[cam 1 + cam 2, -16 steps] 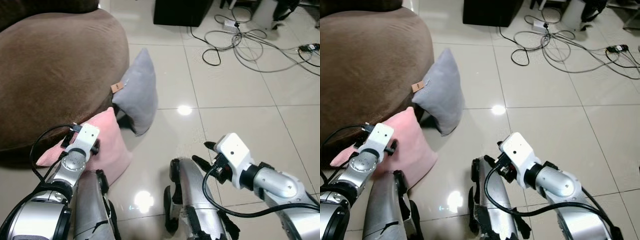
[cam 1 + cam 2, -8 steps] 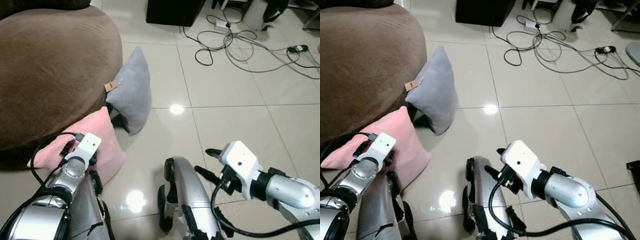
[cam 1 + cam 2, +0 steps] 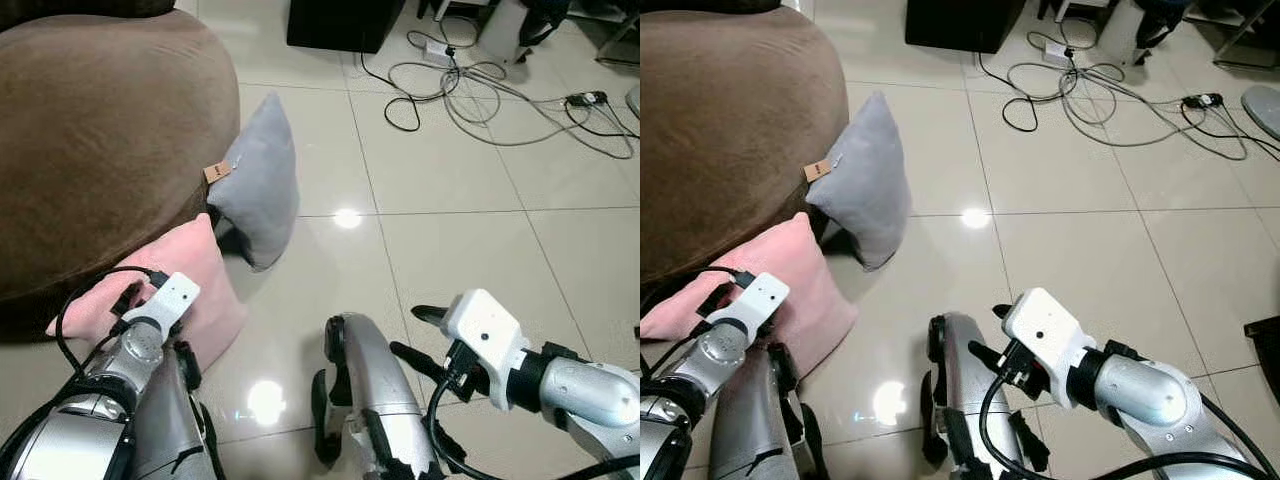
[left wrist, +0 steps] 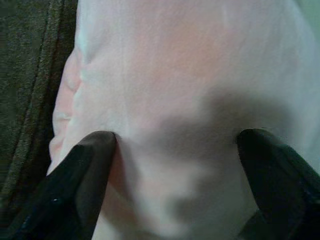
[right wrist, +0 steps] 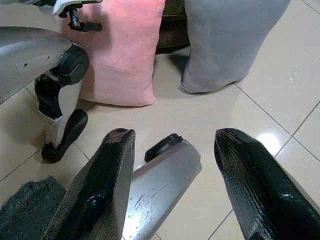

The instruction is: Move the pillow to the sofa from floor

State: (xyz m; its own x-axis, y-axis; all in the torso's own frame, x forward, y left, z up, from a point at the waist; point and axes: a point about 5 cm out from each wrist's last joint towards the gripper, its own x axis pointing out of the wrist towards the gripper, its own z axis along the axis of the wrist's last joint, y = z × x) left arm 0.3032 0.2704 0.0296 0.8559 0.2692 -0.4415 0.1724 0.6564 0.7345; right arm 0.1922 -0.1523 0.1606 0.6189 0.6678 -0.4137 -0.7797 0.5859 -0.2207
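Pink and soft, the pillow (image 3: 190, 285) lies on the tiled floor (image 3: 450, 250), leaning against the base of the brown sofa (image 3: 100, 140), with a grey pillow (image 3: 262, 185) standing on edge just beside it. It looks light, plush and easily squashed, so it will likely fold and sag when lifted; a deep pinch into the fabric near an upper corner or edge seems the surest hold, since a shallow grip could slip off the smooth cover. Its face tilts up and away from the sofa, and its long axis runs roughly along the sofa's base, one corner pointing up toward the grey pillow. The left gripper (image 4: 175, 150) is right at the pillow, its two black fingers (image 4: 85, 180) spread wide with the pink fabric bulging between them, pressing in but not yet closed on it. The right gripper (image 5: 172, 165) hovers above the robot's own leg (image 3: 370, 390), fingers apart and holding nothing. Cables (image 3: 470, 90) lie well away across the floor.
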